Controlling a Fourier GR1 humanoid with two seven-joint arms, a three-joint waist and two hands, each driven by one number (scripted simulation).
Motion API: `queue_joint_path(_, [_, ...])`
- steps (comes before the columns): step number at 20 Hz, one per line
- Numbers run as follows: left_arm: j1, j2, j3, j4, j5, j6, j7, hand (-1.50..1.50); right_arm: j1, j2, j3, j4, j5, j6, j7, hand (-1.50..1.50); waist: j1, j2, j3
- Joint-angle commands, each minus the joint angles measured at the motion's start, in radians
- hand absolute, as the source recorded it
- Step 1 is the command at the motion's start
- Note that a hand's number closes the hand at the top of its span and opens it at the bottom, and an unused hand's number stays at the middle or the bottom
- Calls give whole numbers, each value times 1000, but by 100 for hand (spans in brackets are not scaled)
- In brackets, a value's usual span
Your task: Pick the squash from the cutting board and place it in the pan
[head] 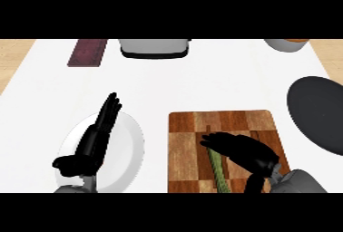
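A long, thin green squash lies lengthwise on the wooden cutting board at the lower middle right. My right hand is over the board, its relaxed fingers reaching up-left across the squash's far end; it is open, not curled round the squash. The hand hides the squash's far tip. The dark round pan sits at the right edge, partly cut off. My left hand rests open at the lower left, fingers straight and pointing away.
A white plate lies under the left hand, just left of the board. At the back stand a maroon block, a grey and white appliance and a white bowl. Wooden floor shows past the counter's side edges.
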Motion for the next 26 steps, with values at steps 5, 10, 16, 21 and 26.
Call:
queue_joint_path(5, [0, -1, 24, -13, -11, -30, 15, 0, 39, 84, -50, 78, 112, -10, -85, -150, 0, 0, 0])
queue_joint_path(10, [52, 9, 23, -91, 5, -51, 27, 0, 24, 172, -13, 122, 180, 4, 2, -150, 1, -1, 0])
queue_joint_path(16, [-42, 7, 63, 21, 19, -72, 0, 0, -48, 165, 64, 312, 306, -92, -161, 150, 5, 2, 0])
queue_joint_path(21, [47, -11, 25, -74, -7, -48, 17, 0, 1, 149, 43, 275, 352, -143, -181, 150, 4, -1, 0])
queue_joint_path(26, [21, -6, 53, -22, 9, -70, 10, 0, -95, 207, -32, 347, 357, -181, -220, 150, 4, 0, 0])
